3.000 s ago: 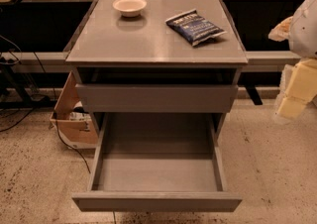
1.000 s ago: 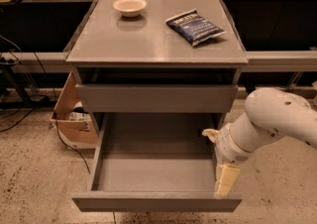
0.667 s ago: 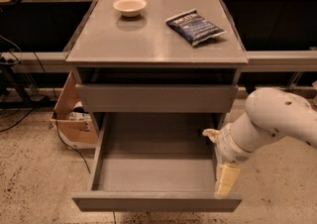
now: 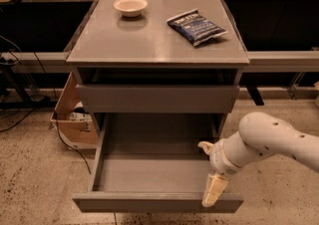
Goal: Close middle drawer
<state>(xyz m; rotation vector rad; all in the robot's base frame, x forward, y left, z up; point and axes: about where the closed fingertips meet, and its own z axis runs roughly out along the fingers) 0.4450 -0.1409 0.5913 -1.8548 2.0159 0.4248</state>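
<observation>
The middle drawer (image 4: 149, 174) is the wide, shallow grey drawer pulled far out of the grey cabinet, showing its bare grey inside. Its plain flat front (image 4: 149, 202) faces me at the bottom of the view. My gripper (image 4: 213, 189) hangs down from the white arm (image 4: 269, 142), which comes in from the right. The gripper is at the drawer's right front corner, over the right side wall and just behind the front. It holds nothing that I can see.
Another grey drawer front (image 4: 157, 98) sits above the open drawer. A white bowl (image 4: 130, 5) and a blue snack bag (image 4: 196, 26) lie on the cabinet top (image 4: 149, 45). A cardboard box (image 4: 75, 119) and cables are on the floor at the left.
Three seconds ago the arm was raised at the right edge of the view. It has come down to the drawer's right front corner and has moved further down in the last second. The drawer stays open.
</observation>
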